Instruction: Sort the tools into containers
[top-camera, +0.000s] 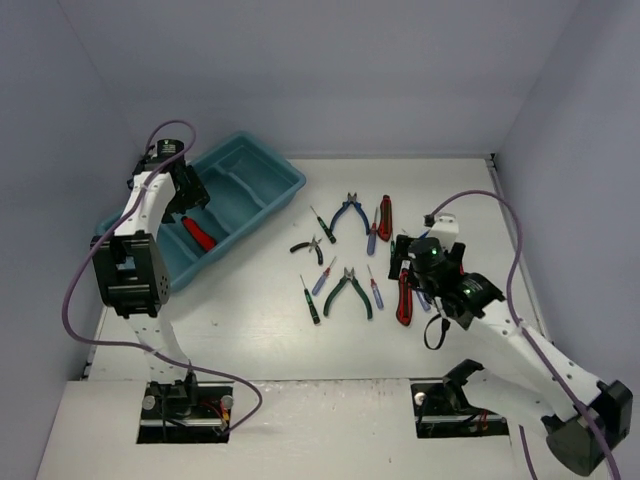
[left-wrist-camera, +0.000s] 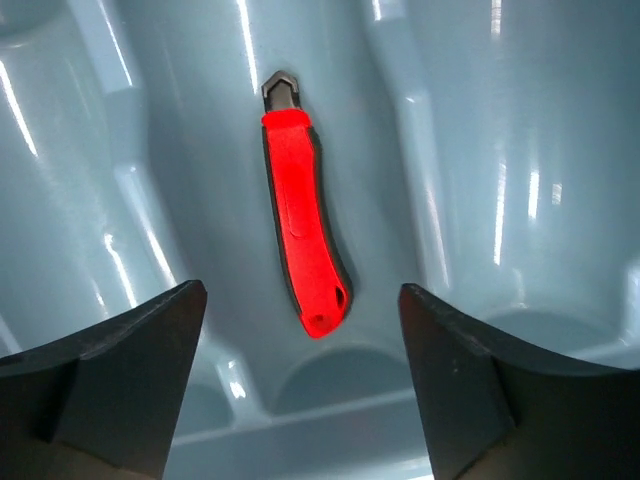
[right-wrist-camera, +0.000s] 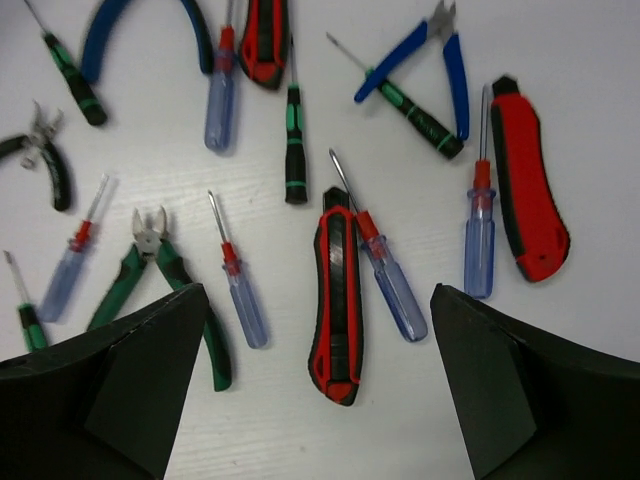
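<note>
The teal tray (top-camera: 262, 180) stands at the far left. One red-handled cutter (top-camera: 198, 233) lies in a long compartment; it also shows in the left wrist view (left-wrist-camera: 303, 230). My left gripper (top-camera: 188, 192) hangs above it, open and empty (left-wrist-camera: 300, 385). Several tools lie on the white table: blue pliers (top-camera: 349, 213), green pliers (top-camera: 350, 292), black pliers (top-camera: 308, 246), cutters and thin screwdrivers. My right gripper (top-camera: 425, 262) is open and empty (right-wrist-camera: 320, 390) above a red-and-black cutter (right-wrist-camera: 337, 295), which lies lengthwise between the fingers (right-wrist-camera: 130, 380).
In the right wrist view a second red cutter (right-wrist-camera: 530, 190) lies to the right, two blue-handled screwdrivers (right-wrist-camera: 392, 285) beside the middle cutter, small blue pliers (right-wrist-camera: 440, 55) beyond. Grey walls enclose the table on three sides. Tray dividers (left-wrist-camera: 420, 190) flank the left gripper.
</note>
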